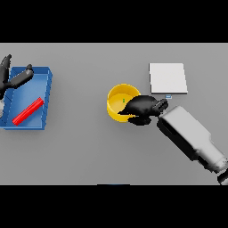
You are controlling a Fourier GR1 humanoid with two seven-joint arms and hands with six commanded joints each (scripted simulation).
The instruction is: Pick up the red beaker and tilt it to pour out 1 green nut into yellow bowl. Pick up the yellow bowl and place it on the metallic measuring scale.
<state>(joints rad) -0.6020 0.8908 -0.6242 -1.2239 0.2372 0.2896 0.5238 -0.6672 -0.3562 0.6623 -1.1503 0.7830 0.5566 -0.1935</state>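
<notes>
The grey table (89, 151) fills the view. The biggest thing over it is the right arm (191, 138), white and grey, coming in from the lower right corner and slanting up toward the middle. At the far left stands a blue tray (46, 95), and in it a red object (27, 111) lies flat on the tray floor, slanted, its upper end toward the right wall. It looks more like a long bar than a beaker; its exact shape is hard to tell.

Right of centre and toward the far side lies the scale (167, 78) — a pale square plate with a small light tab at its near edge. Just left of it and a little nearer sits the yellow bowl (118, 95), upright on the table, close to the scale but not on it. A tiny green nut (124, 100) shows inside the bowl.

The right hand (143, 107) is at the bowl's near right rim, dark fingers curled over the edge and gripping it. The left hand (11, 78) shows at the left edge, over the tray's far left corner — fingers spread and relaxed, holding nothing.
</notes>
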